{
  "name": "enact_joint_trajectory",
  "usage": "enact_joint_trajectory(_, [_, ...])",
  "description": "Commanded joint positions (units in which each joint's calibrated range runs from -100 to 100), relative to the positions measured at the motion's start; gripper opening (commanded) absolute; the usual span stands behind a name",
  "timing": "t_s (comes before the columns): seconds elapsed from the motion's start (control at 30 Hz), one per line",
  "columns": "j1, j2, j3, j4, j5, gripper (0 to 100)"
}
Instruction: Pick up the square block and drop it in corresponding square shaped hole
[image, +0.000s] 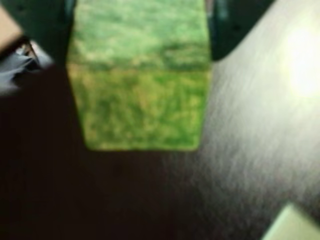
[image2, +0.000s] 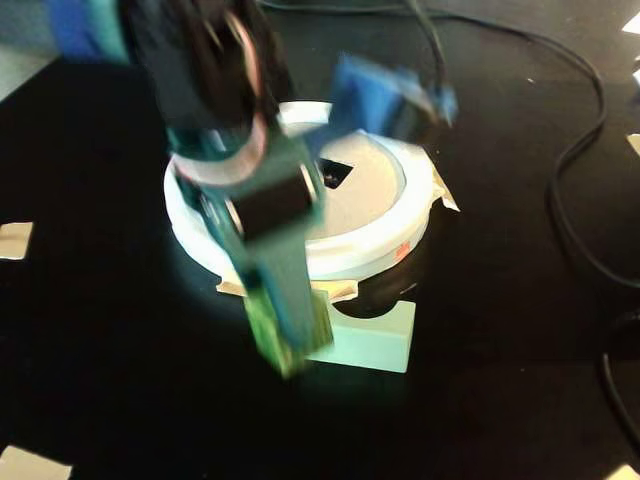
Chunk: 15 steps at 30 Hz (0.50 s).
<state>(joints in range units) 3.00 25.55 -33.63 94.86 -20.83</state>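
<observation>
A green square block (image: 139, 75) fills the top middle of the wrist view, held between my two dark green fingers (image: 50, 30) above the dark table. In the fixed view my gripper (image2: 290, 345) is blurred and shut on the green block (image2: 262, 325), which shows on both sides of the fingertip, above the table in front of the sorter. The white round shape sorter (image2: 375, 245) sits behind the arm; one dark hole (image2: 335, 172) shows in its lid, and its shape is not clear.
A pale green block (image2: 375, 340) with a notch lies on the table just right of my gripper; its corner shows at the bottom right of the wrist view (image: 295, 225). Black cables (image2: 575, 160) run along the right side. Tape pieces (image2: 14, 238) mark the table's edges.
</observation>
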Motion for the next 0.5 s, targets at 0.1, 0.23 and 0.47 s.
enact_joint_trajectory(0.1, [-8.24, -18.78, -3.35, 5.14, -0.29, 21])
enact_joint_trajectory(0.23, [-19.85, -21.38, -3.35, 5.14, -0.29, 21])
enact_joint_trajectory(0.47, [-34.21, -20.58, -1.62, 5.14, -0.44, 22])
